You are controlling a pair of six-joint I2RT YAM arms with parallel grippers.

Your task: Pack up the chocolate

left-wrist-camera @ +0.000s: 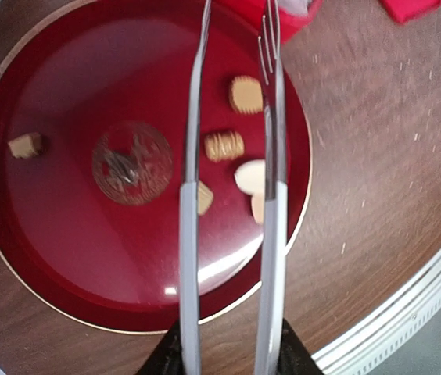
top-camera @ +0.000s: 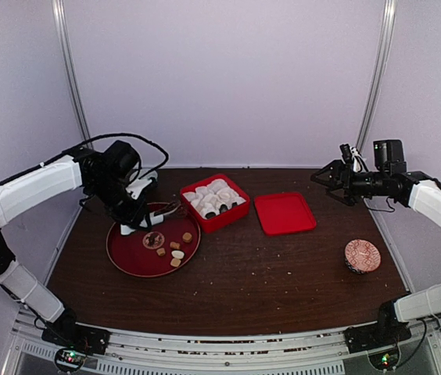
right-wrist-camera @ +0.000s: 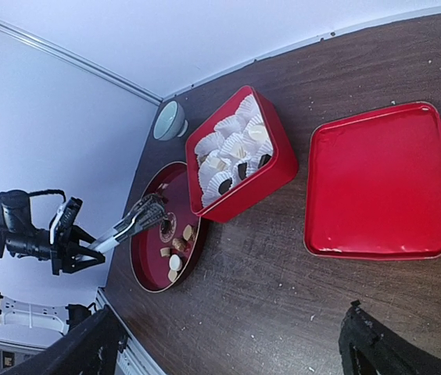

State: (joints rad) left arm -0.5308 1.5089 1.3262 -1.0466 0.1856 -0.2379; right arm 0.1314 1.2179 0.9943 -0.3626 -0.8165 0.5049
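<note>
Several pieces of chocolate (left-wrist-camera: pixel 224 145), tan and cream, lie loose on the round red plate (top-camera: pixel 119 262), mostly toward its 4 o'clock side in the top view, with one tan piece apart across the plate. More sit in white paper cups (top-camera: pixel 213 195) inside the red box (top-camera: pixel 224 220), which stands at the plate's 2 o'clock. The left gripper (top-camera: pixel 132 209) has its fingers clamped on the handle end of metal tongs (left-wrist-camera: pixel 191 156), whose two arms stand apart above the plate. The red lid (top-camera: pixel 285 212) lies flat at the box's 3 o'clock. The right gripper (top-camera: pixel 326 180) hangs in the air at the table's 2 o'clock, fingers spread wide and empty, and a small patterned bowl (top-camera: pixel 362 255) sits at 3 o'clock.
</note>
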